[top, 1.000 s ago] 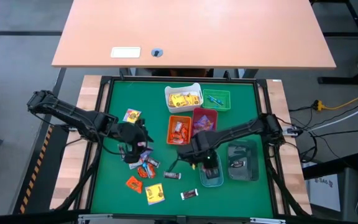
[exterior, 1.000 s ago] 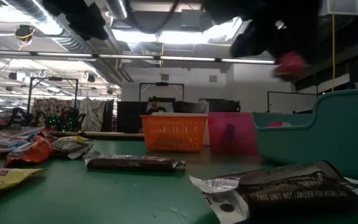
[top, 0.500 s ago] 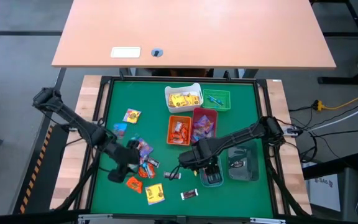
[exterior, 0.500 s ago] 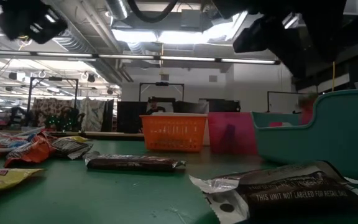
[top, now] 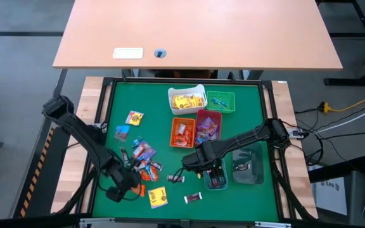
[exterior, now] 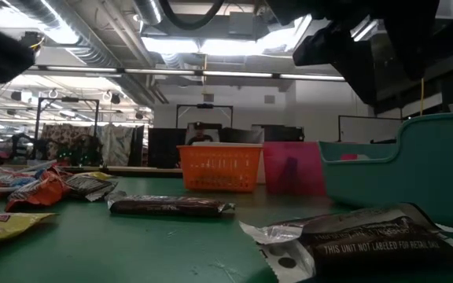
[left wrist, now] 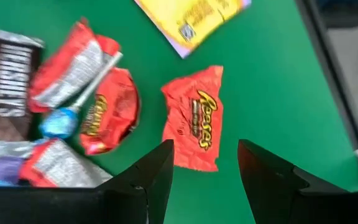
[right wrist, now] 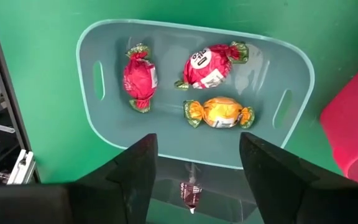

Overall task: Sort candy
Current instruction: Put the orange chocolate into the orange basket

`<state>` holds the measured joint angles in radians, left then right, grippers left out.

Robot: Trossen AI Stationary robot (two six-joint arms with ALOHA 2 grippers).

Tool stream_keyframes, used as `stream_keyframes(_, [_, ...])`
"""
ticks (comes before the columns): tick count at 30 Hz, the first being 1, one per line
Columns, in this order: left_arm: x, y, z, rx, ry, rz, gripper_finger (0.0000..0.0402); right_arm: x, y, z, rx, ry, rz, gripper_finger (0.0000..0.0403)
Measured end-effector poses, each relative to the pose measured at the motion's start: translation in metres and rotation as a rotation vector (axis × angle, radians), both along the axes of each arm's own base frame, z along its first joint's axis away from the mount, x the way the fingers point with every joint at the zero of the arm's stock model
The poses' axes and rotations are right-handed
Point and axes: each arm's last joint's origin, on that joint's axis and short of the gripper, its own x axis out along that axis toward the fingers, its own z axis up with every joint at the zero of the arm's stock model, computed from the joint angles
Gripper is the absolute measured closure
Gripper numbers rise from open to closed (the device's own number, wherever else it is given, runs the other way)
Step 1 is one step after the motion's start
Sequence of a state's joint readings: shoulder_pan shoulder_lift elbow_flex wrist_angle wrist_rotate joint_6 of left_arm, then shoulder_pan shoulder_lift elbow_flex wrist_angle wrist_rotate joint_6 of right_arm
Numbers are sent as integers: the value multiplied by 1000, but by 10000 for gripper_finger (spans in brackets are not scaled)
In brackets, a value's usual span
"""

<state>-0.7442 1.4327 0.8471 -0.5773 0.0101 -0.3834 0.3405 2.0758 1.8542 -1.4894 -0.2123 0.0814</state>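
Loose candy lies on the green mat. An orange Reese's wrapper (left wrist: pixel 199 118) lies flat just ahead of my left gripper (left wrist: pixel 204 146), which hovers open over it near the table's front left (top: pixel 134 185), touching nothing. Beside it are red wrappers (left wrist: pixel 73 68), a blue lollipop (left wrist: pixel 58 122) and a dark bar (left wrist: pixel 8 81). My right gripper (right wrist: pixel 197 140) stands open above the pale teal bin (right wrist: pixel 95 134), at the front right (top: pixel 211 170). In the bin lie two red sweets (right wrist: pixel 140 79) (right wrist: pixel 209 65) and an orange one (right wrist: pixel 219 112).
White (top: pixel 187 99), green (top: pixel 221 101), orange (top: pixel 182 133) and red (top: pixel 208 125) bins stand at the mat's far middle. A clear bin (top: pixel 246 166) holds dark sweets beside the teal one. A yellow packet (top: pixel 158 197) and dark bars (top: pixel 175 178) (top: pixel 193 198) lie near the front.
My left gripper has swung from the candy pile toward the table's near left corner, sinking and tipping downward until it stands over the orange Reese's wrapper. My right gripper has let go of a red sweet, which has dropped into the teal bin; the arm itself has kept still.
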Motion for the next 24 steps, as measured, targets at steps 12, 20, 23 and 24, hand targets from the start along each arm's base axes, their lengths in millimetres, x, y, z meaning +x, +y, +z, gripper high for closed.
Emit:
stream_keyframes(12, [9, -17, -36, 118, -15, 5, 236, 1, 0, 0, 2, -6, 0, 177])
stream_keyframes(20, [13, -24, -53, 125, 33, -14, 236, 1, 0, 0, 3, -6, 0, 177])
stream_keyframes(23, [13, -24, -54, 125, 33, -13, 236, 1, 0, 0, 3, -6, 0, 177])
stream_keyframes(24, [13, -24, -54, 126, 30, -12, 236, 1, 0, 0, 3, -7, 0, 177])
